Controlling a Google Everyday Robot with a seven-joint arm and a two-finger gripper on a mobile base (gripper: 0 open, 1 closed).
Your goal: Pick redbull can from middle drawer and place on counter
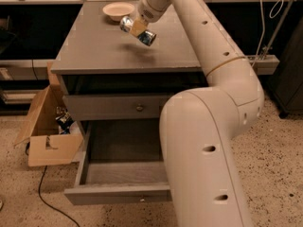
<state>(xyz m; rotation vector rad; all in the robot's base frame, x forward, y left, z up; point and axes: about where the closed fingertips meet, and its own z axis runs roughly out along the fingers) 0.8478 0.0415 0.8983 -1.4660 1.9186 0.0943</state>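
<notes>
My gripper (137, 30) is opening around the redbull can (147, 37). The can is silver and blue, tilted, and held a little above the back middle of the counter (94, 48), with its shadow on the top below it. The can is just right of and in front of a cream bowl (118, 9). The middle drawer (118, 193) is pulled open at the bottom. The part of its inside that shows holds nothing. My arm covers its right side. The closed drawer front (113, 107) above it has a small knob.
An open cardboard box (47, 141) with small items stands on the speckled floor left of the cabinet. A black cable (45, 197) runs over the floor there. Shelving and a rail stand behind the cabinet. My bulky arm (203, 164) fills the right foreground.
</notes>
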